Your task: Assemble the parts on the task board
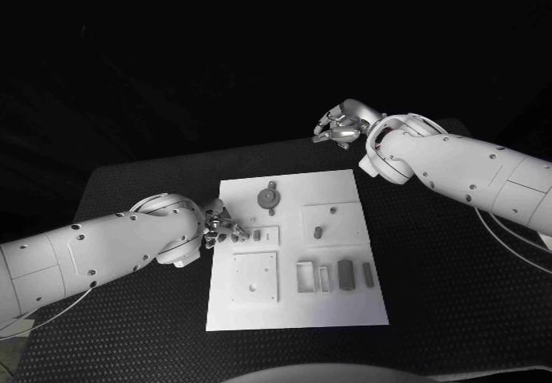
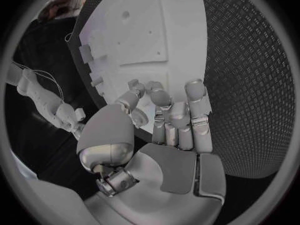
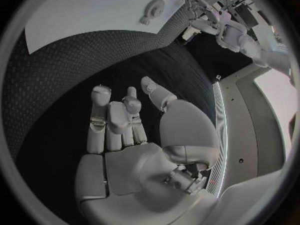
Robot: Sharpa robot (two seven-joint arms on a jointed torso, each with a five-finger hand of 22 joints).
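Observation:
The white task board [image 1: 345,187] lies in the middle of the table. On it are a round grey part [image 1: 268,198], a small upright part [image 1: 315,232], a square plate [image 1: 255,277], and several grey blocks [image 1: 345,274] near its right edge. My left hand [image 1: 221,227] hovers at the board's left edge, by a small recessed plate [image 1: 265,235]. In the left wrist view its fingers [image 2: 178,115] are curled together with nothing in them, over the board [image 2: 134,30]. My right hand [image 1: 337,128] is raised beyond the board's far side, and its fingers [image 3: 115,117] are spread and empty.
Black textured matting [image 1: 448,271] covers the table around the board. The table's far edge runs just behind my right hand. The right wrist view shows the board [image 3: 87,10], the round part [image 3: 153,7] and my left arm [image 3: 231,32] beyond.

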